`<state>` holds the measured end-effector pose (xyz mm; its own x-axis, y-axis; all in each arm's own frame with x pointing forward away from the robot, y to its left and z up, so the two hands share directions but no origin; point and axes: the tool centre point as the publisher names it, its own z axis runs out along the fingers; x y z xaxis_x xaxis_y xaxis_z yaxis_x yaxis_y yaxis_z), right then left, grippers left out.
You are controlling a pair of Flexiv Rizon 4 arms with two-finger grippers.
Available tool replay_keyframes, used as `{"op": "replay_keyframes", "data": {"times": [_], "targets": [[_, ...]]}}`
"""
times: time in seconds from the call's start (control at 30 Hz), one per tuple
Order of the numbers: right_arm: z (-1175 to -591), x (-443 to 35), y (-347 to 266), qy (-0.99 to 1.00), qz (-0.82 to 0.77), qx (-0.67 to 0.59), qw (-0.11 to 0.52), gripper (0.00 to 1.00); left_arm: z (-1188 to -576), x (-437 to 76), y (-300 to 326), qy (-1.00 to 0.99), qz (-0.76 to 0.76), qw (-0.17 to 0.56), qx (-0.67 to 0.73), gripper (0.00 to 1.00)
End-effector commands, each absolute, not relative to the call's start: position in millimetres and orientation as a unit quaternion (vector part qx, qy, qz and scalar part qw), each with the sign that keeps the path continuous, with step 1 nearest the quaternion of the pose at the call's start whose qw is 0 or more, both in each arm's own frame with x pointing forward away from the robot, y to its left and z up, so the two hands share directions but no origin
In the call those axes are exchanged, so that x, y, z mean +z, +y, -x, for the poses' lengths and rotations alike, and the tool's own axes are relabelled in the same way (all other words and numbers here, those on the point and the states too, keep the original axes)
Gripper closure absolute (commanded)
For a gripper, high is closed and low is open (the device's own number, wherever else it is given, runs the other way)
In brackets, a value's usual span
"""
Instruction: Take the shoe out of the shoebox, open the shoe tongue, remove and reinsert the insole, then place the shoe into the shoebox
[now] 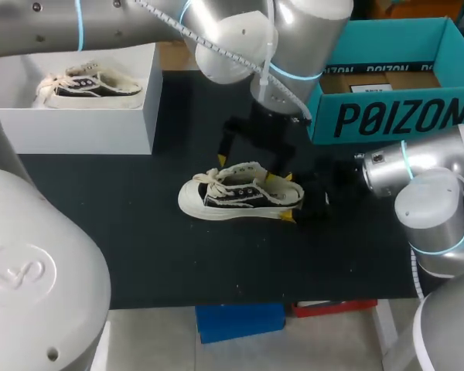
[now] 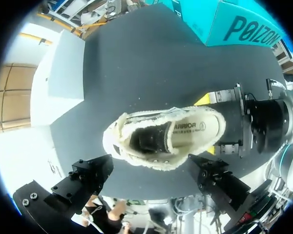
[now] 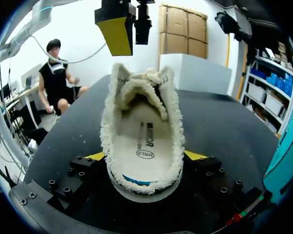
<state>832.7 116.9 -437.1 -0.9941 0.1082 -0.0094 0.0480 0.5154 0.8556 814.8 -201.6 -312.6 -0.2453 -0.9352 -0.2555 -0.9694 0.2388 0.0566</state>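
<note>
Shoe (image 1: 240, 197), printed insole (image 3: 142, 144) showing, heel clamped between right fingers (image 3: 195, 155).

From my overhead camera, a black mat (image 1: 139, 255) covers the tabletop from edge to edge. At about ten o'clock on it stands a white box (image 1: 85, 127), open at the top, its long side facing six o'clock. A spare sneaker (image 1: 89, 86) lies inside, cream with a dark side panel and pale laces. Its toe points toward nine o'clock and its heel toward three.
</note>
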Motion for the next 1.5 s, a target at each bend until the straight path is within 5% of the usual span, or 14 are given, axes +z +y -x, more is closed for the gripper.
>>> {"op": "replay_keyframes", "data": {"times": [0.03, 0.87, 1.07, 1.2, 1.37, 1.43, 1.5], "targets": [[-833, -437, 118, 0.87, -0.046, 0.49, 0.031, 1.0, -817, -327, -210, 0.774, 0.613, 0.104, 0.121, 0.0], [-833, -437, 118, 0.87, -0.046, 0.49, 0.031, 1.0, -824, -371, -206, 0.743, 0.611, 0.175, 0.21, 0.0], [-833, -437, 118, 0.87, -0.046, 0.49, 0.031, 1.0, -819, -371, -192, 0.735, 0.612, 0.19, 0.222, 0.08], [-833, -437, 118, 0.87, -0.046, 0.49, 0.031, 1.0, -819, -370, -185, 0.73, 0.615, 0.192, 0.226, 0.24], [-833, -437, 118, 0.87, -0.046, 0.49, 0.031, 1.0, -820, -369, -179, 0.728, 0.617, 0.194, 0.227, 0.63], [-833, -437, 118, 0.87, -0.046, 0.49, 0.031, 1.0, -820, -368, -179, 0.729, 0.616, 0.195, 0.227, 1.0], [-833, -437, 118, 0.87, -0.046, 0.49, 0.031, 1.0, -820, -367, -180, 0.732, 0.613, 0.196, 0.225, 1.0]]}}
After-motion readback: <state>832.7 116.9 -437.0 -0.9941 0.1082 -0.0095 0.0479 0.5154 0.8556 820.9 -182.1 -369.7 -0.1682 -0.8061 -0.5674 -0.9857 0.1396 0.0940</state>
